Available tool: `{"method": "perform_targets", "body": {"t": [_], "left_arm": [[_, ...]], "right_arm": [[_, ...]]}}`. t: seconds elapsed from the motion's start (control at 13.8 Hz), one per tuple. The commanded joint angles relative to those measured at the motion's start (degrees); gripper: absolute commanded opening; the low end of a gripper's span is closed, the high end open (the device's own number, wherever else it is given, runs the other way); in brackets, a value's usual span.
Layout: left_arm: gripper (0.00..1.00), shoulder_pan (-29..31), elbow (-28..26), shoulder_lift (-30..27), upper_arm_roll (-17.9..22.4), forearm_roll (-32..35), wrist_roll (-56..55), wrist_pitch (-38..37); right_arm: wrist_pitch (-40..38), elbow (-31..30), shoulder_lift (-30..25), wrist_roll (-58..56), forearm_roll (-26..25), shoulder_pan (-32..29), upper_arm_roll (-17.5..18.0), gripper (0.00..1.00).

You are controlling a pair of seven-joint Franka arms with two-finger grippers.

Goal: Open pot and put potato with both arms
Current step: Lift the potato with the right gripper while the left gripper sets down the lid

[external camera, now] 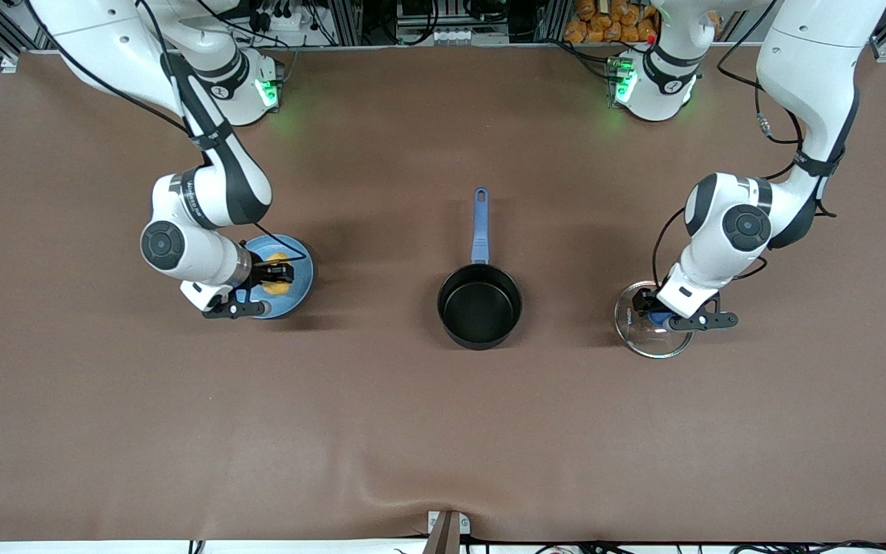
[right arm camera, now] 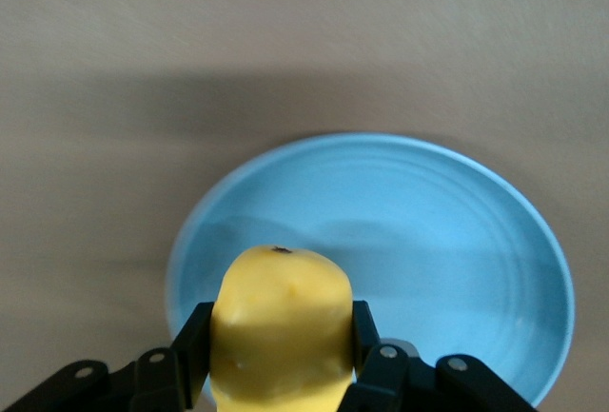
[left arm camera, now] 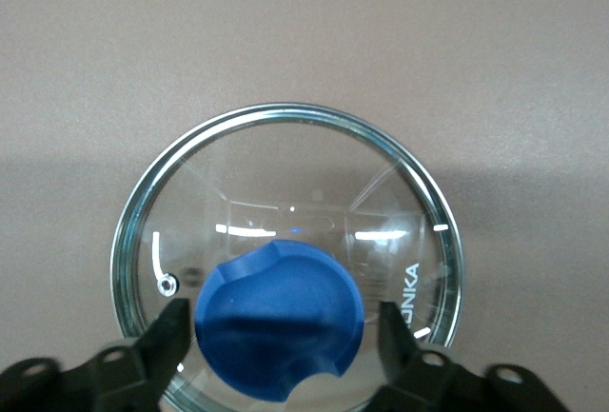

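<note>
At mid-table: pot stands open, blue handle pointing toward the bases.
Left gripper: fingers spread either side of the lid knob, lid resting toward the left arm's end, likely parked clear.
Right gripper: clamped on the potato over the blue plate, ready to carry.
Surface: plain brown table mat.

"What do I have around me besides the job?"

"A light-blue plate, flat on the brown table cover, at about nine o'clock from the table's middle."

"Anything on its glaze?"

"From my wrist the plate's bare part shows faint rings. Orange lumps are piled off the table edge at one o'clock, a grey bracket at six."
</note>
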Motion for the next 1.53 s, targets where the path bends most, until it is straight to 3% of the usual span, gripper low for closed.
{"method": "perform_targets", "body": {"t": [0.0, 0.22, 0.44, 0.73, 0.87, 1.02, 1.24, 1.45], "left_arm": [[1.00, 0.2, 0.2, -2.9, -0.2, 1.1, -0.2, -0.1], [1.00, 1.0, 1.4, -8.7, -0.6, 0.7, 0.1, -7.4], [1.00, 1.1, 5.6, -14.7, -0.9, -1.3, 0.6, -20.1], [1.00, 1.1, 21.0, -18.2, -0.4, -9.8, 7.1, -44.8], [1.00, 2.1, 29.4, -18.1, -0.2, -10.1, 8.6, -55.2], [1.00, 3.2, 34.1, -18.2, -0.2, -11.1, 10.2, -60.4], [1.00, 5.6, 39.3, -18.4, -0.3, -13.4, 12.2, -64.4], [1.00, 6.1, 40.6, -18.9, -0.3, -13.1, 13.1, -66.2]], "right_arm": [[-7.8, 9.3, -0.6, 2.5, 0.9, 2.6, -0.3, 0.00], [-14.6, 23.8, 3.1, 11.3, 2.6, 7.2, -0.3, 0.00], [-18.2, 35.7, 9.2, 21.8, 2.5, 13.3, -0.4, 0.00], [-17.8, 48.2, 17.5, 31.0, 2.0, 20.4, -0.7, 0.00], [-17.3, 51.2, 19.9, 31.2, 2.1, 21.8, -0.6, 0.00], [-14.5, 53.7, 22.7, 32.6, 2.1, 24.2, -0.6, 0.00], [-9.6, 55.9, 26.9, 36.8, 2.0, 27.5, -0.9, 0.00], [-5.5, 58.5, 31.3, 38.4, 1.9, 29.4, -1.1, 0.00]]}}
